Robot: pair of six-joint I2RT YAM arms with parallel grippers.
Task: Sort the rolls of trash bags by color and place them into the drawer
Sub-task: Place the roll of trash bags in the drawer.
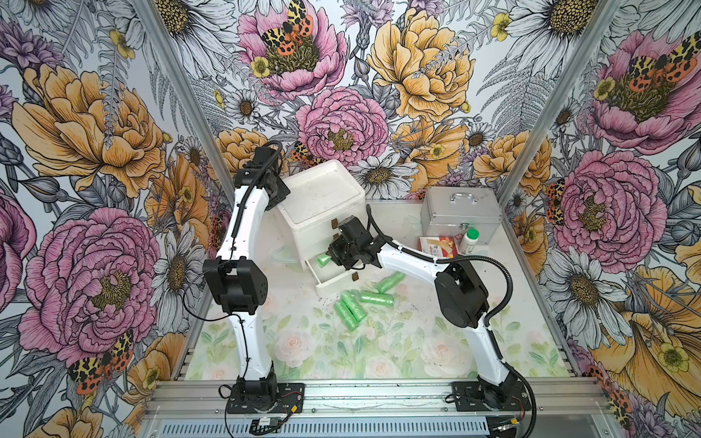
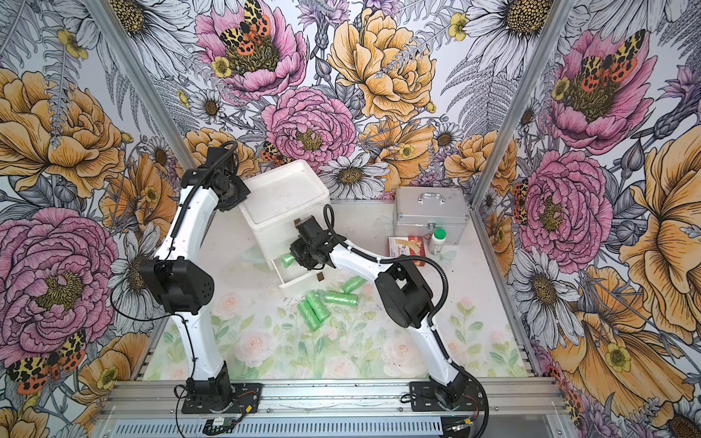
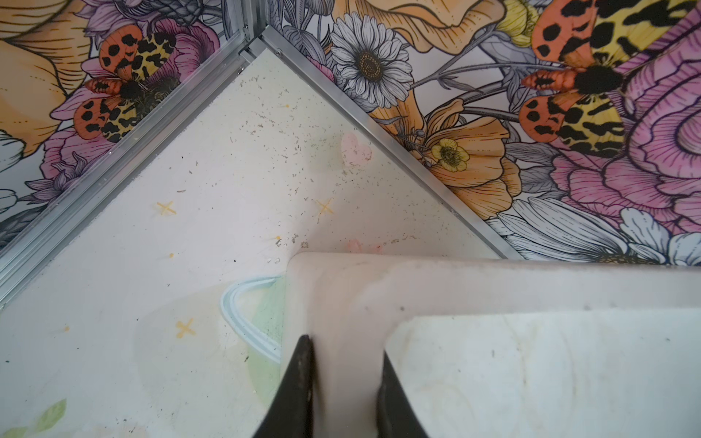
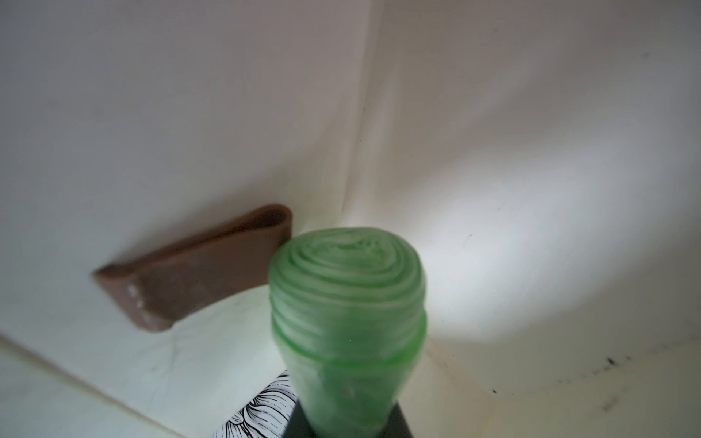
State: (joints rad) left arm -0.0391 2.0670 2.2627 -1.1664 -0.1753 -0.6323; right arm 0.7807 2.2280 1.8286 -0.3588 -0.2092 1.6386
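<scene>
Several loose green rolls heaped on the table in front of the white drawer unit, in both top views; bottom drawer pulled out, one green roll in its opening, pinched by the right gripper. Left gripper at the unit's top corner, grip unclear from above. Left wrist view: fingers clamped across the unit's rim. Right wrist view: same green roll end-on between narrow jaws, spiral end visible only here, brown pull tab on a white face beyond.
</scene>
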